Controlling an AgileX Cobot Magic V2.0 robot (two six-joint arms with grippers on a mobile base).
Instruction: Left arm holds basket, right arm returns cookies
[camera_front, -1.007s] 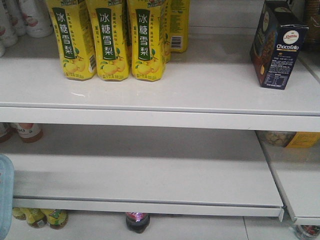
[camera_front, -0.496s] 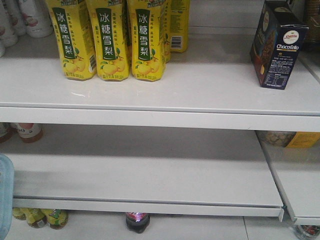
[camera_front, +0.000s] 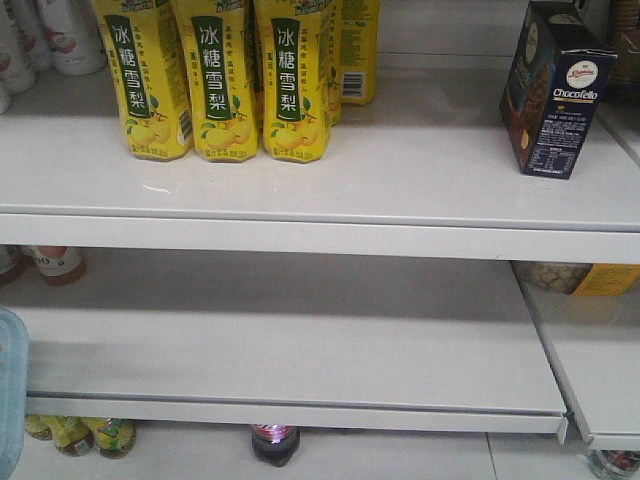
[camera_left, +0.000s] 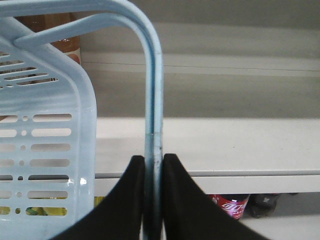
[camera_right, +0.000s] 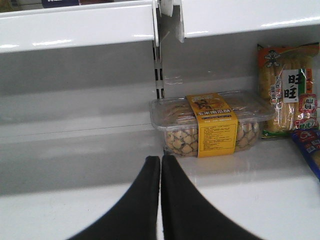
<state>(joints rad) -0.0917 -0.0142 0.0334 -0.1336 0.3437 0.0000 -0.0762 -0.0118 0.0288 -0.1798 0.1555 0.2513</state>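
Upper shelf (camera_front: 400, 180): the cookies (camera_front: 553, 92) stand upright at its right end, well apart from the yellow drink cartons (camera_front: 222, 80) at the left; I judge the return complete. Basket (camera_left: 45, 135): hangs off the shelving's left side so its weight stays with me; contents cannot be confirmed through the slots. My left gripper (camera_left: 153, 200) pinches the basket handle (camera_left: 153, 100). My right gripper (camera_right: 160, 200) is pressed together, empty, facing a clear biscuit tub (camera_right: 210, 122) on a lower shelf.

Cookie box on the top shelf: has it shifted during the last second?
No. The cookie box stands in the same spot near the right end of the top shelf, equally far from the yellow drink cartons.
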